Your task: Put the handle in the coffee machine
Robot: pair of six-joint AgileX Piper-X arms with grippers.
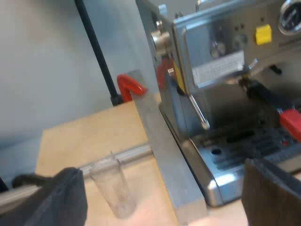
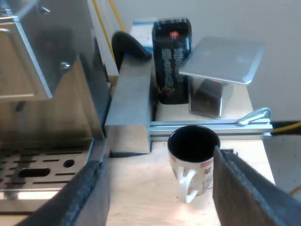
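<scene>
Surface: a pale wooden table top (image 1: 70, 141) with a plain grey wall far behind it.
Espresso machine: steel-fronted espresso machine (image 1: 211, 52) standing on the table, a thick metal bar (image 1: 164, 155) lying along its side.
Holder: the holder (image 1: 263, 94) sits at the machine's front, under the brew head. Its dark handle reaches out over the drip tray (image 1: 244, 146) and its red end (image 1: 292, 123) shows plainly.
Left gripper: my left gripper (image 1: 160, 193) hangs low over the table, near the machine's side. The fingers are spread wide and grip nothing.
Measuring glass: a clear measuring glass (image 1: 114, 186) stands upright on the wood, just beside the metal bar and close to one of my left fingers.
Right gripper: my right gripper (image 2: 157, 188) hangs over the table at the machine's other side, fingers wide apart and holding nothing.
Mug: a white mug (image 2: 197, 165), dark inside, stands upright close to one right finger, its grip turned toward me.
Farther off: beyond the mug runs a metal rail (image 2: 207, 125), and past that stand a black container (image 2: 171, 61) and a metal plate (image 2: 223, 59) on a stand.
</scene>
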